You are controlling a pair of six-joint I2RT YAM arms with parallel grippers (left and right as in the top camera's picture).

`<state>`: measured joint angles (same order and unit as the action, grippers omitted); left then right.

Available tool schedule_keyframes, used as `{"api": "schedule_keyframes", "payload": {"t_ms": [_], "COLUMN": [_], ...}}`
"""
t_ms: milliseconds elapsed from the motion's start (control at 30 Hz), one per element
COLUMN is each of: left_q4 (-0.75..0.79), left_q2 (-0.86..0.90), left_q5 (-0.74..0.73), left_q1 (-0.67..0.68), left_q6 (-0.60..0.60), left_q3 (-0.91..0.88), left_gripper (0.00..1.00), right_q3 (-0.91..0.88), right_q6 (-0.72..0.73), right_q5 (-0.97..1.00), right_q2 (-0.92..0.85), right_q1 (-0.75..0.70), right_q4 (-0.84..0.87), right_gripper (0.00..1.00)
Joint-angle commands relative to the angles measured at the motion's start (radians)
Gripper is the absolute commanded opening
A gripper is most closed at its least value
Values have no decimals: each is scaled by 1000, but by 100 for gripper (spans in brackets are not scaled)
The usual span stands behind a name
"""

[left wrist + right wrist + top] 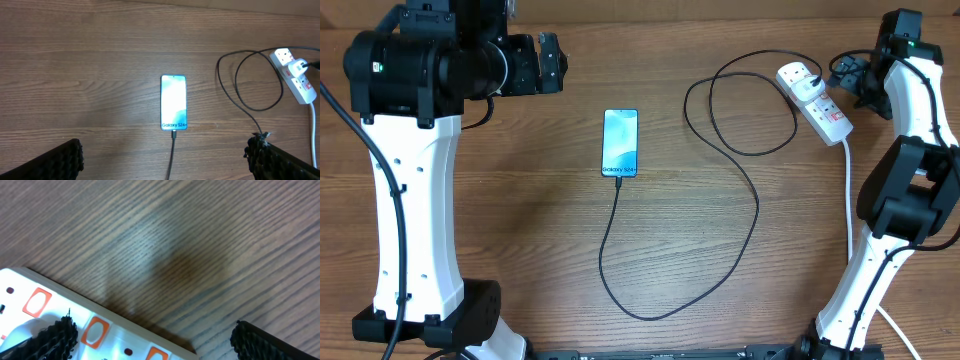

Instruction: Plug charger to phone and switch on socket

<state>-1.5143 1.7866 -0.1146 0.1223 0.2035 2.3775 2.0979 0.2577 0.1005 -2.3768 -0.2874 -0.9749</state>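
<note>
The brown wood-grain table [520, 200] carries a black-edged smartphone with a blue screen [620, 142] at centre. A thin black charger cable [757, 215] meets its near end (looping right) and runs to the white oblong power strip [815, 103]. The left end effector [558, 62] hovers top left, wide open and empty. The right end effector [848, 82], equally spread, hangs just beside the strip.

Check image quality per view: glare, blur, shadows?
Overhead: sharp, even light, faint arm shadows on the table. Left wrist: phone screen washed out pale, text legible. Right wrist: power strip and fingers soft, dark shadow patch on the wood.
</note>
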Motion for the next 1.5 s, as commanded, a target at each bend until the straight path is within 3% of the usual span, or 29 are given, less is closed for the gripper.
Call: {"api": "schedule_keyframes", "payload": {"t_ms": [0, 1467], "left_q4": [0, 0], "left_q2": [8, 8], "left_q5": [14, 14], "left_q1": [-4, -4], "left_q6": [3, 3], "left_q3": [0, 0], "left_gripper": [100, 100], "right_q3": [-5, -5], "right_q6": [-4, -5], "right_q5": [-10, -89], "right_q2": [-10, -84], "right_q1": [-2, -2], "right_q4": [14, -86], "right_gripper": [100, 100]}}
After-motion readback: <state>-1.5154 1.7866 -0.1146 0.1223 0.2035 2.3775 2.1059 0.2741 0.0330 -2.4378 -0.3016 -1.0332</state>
